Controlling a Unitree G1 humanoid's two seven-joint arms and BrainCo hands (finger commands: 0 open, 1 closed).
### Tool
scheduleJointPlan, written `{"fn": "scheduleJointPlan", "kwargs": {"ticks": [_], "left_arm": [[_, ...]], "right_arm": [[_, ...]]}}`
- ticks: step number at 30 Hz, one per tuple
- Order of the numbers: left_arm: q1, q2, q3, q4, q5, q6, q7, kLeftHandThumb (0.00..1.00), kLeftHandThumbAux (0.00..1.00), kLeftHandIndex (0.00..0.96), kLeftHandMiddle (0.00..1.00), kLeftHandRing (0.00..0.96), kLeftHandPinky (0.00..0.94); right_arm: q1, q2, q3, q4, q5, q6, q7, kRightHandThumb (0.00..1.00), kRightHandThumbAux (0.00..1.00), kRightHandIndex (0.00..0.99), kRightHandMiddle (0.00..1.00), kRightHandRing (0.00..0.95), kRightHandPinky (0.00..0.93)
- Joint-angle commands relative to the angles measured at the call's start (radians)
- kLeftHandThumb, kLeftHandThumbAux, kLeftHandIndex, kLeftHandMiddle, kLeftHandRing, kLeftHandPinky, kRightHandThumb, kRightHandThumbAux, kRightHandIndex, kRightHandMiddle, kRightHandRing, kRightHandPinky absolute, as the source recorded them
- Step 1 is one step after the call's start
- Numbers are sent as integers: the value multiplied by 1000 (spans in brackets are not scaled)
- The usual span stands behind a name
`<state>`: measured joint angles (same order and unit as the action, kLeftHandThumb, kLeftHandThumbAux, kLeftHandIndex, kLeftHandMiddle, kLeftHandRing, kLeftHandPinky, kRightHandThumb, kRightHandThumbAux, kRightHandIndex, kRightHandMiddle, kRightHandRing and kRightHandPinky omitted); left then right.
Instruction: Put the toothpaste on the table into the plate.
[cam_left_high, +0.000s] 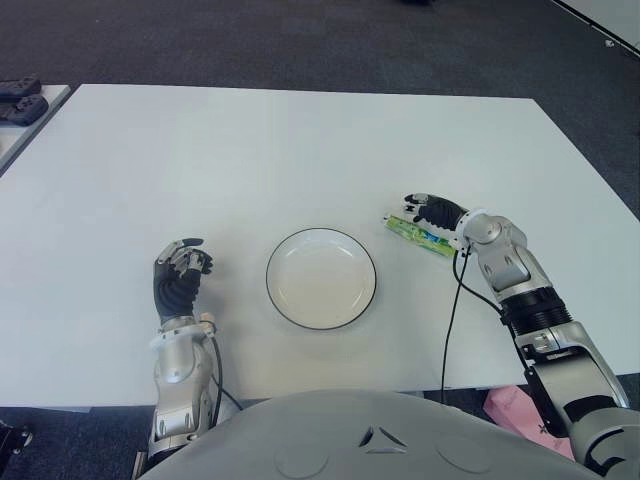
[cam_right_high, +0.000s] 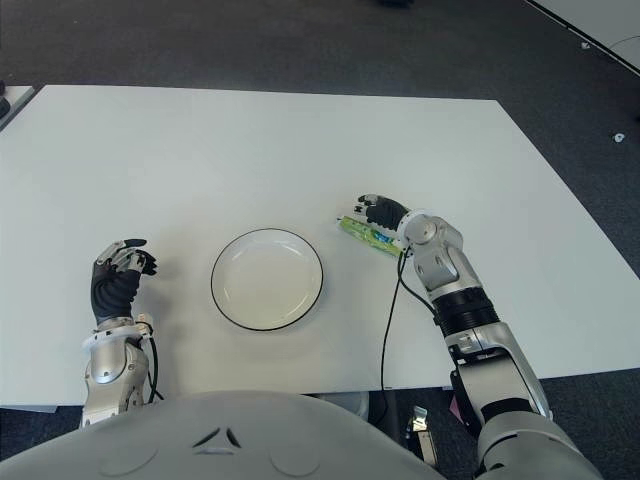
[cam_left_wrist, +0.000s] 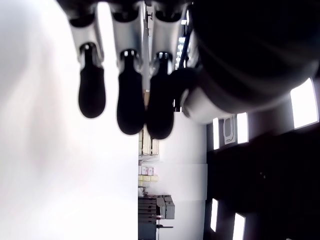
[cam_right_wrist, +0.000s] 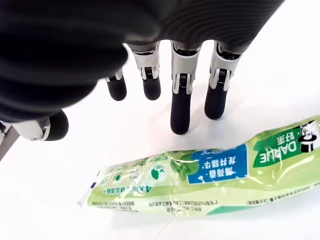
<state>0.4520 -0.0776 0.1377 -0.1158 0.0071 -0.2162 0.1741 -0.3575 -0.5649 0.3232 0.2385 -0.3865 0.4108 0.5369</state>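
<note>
On the table's (cam_left_high: 300, 140) left side the left hand (cam_left_high: 178, 275) shows with fingers curled, holding nothing. Beside it the plate (cam_left_high: 321, 277) has bare tabletop all round. Just right of the plate lies the toothpaste (cam_right_wrist: 210, 177), with the right hand (cam_left_high: 436, 212) over it, fingers (cam_right_wrist: 180, 107) spread, not gripping.
</note>
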Motion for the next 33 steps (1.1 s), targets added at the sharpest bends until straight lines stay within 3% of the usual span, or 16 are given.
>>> {"fn": "scheduleJointPlan", "kwargs": {"ticks": [1, 14, 24, 29, 33], "left_arm": [[4, -4, -7, -4, -7, 3, -13, 696, 721, 436, 654, 623, 589], [8, -4, -8, -14, -16, 21, -16, 696, 722, 435, 656, 627, 581], [11, -22, -10, -35, -8, 42, 5, 696, 722, 435, 653, 626, 575], [9, -36, -8, -45, -17, 55, 7, 696, 721, 436, 651, 625, 583], [10, -41, -12, -48, -14, 53, 8, 698, 721, 436, 652, 627, 579]], "right_arm": [[50, 5, 79, 30, -13, 13, 85, 555, 189, 0, 0, 0, 0], [34, -46, 138, 14, -56, -59, 140, 598, 173, 0, 0, 0, 0], [21, -110, 169, -40, -96, -104, 217, 572, 174, 0, 0, 0, 0], [60, -160, 186, -168, -147, -68, 259, 563, 172, 0, 0, 0, 0], [60, -175, 205, -189, -195, -52, 284, 550, 167, 0, 0, 0, 0]]}}
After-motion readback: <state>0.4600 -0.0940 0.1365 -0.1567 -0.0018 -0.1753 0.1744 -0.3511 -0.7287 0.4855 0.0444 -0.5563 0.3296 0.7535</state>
